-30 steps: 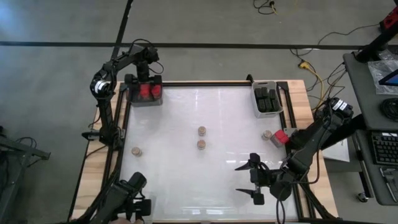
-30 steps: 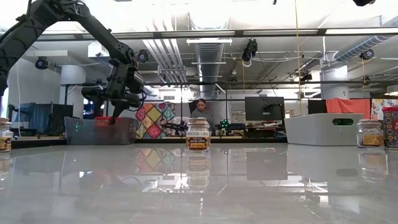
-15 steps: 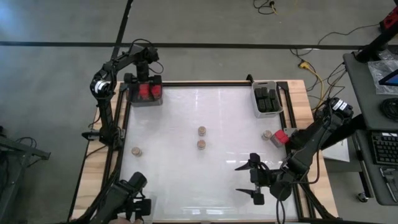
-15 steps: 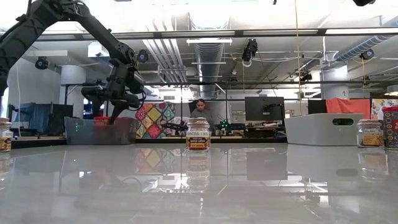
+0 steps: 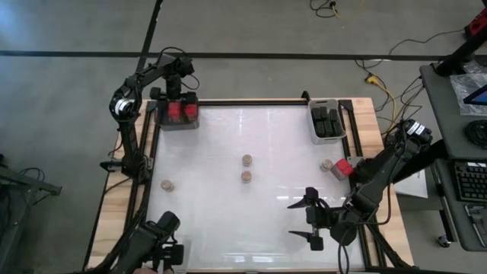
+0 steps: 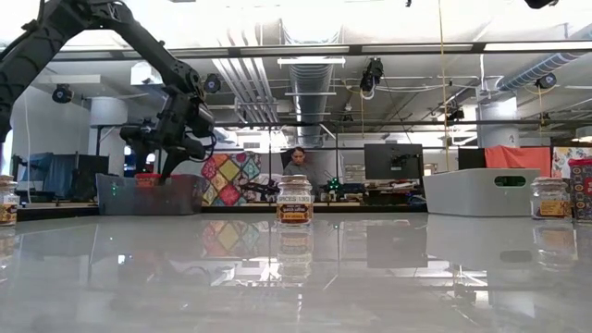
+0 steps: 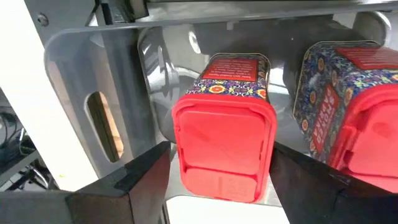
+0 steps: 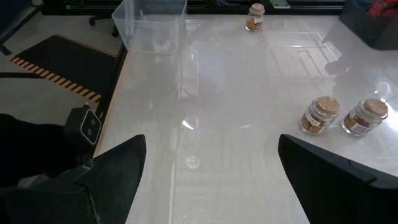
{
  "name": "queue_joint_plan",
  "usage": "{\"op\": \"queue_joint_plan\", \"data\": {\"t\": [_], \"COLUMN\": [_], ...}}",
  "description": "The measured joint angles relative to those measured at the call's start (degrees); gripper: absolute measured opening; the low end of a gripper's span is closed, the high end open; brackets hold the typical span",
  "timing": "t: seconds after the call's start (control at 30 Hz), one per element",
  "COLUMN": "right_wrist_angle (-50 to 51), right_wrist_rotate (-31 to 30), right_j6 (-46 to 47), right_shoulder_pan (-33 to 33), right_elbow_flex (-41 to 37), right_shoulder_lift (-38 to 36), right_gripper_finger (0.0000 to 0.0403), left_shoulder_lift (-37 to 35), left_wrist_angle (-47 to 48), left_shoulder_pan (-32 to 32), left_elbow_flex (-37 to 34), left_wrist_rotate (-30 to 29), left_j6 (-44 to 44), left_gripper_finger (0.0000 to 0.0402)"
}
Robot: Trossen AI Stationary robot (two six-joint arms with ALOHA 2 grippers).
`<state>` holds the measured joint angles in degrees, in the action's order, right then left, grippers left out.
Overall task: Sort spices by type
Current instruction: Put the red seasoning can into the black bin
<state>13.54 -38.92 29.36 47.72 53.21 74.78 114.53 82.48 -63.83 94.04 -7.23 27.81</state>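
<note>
High view: left gripper (image 5: 176, 105) is poised over the grey bin (image 5: 162, 122) of red spices; right gripper (image 5: 313, 221) is parked open.
Left wrist view: red tin (image 7: 224, 140) sits between spread fingers, unclamped; straight lift-out advised.

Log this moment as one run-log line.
left gripper: open, straddling red spice tin inside grey bin | right gripper: open, idle over table's near right | loose: tan-topped jars

You can't read the labels of the black containers (image 5: 328, 122) in the far right corner's bin (image 5: 313, 128); a second red tin (image 7: 357, 118) is cut off.
</note>
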Motion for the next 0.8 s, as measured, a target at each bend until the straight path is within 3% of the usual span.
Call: {"op": "queue_joint_plan", "data": {"t": [0.5,0.8], "right_wrist_angle": [0.0,0.0], "right_wrist_rotate": [0.0,0.0], "right_j6": [-0.6,-1.5], "right_shoulder_pan": [0.0,-0.7], "right_elbow_flex": [0.0,0.0], "right_shoulder_lift": [-0.2,-0.6], "right_gripper_finger": [0.0357,0.0357], "left_shoulder_lift": [-2.4,-9.1], "left_wrist_angle": [0.6,0.3], "left_shoulder_pan": [0.2,-0.3], "left_elbow_flex": [0.0,0.0], "left_wrist_rotate": [1.2,2.1], "left_j6": [-1.7,-6.1], "left_gripper_finger": [0.0245,0.0245]}}
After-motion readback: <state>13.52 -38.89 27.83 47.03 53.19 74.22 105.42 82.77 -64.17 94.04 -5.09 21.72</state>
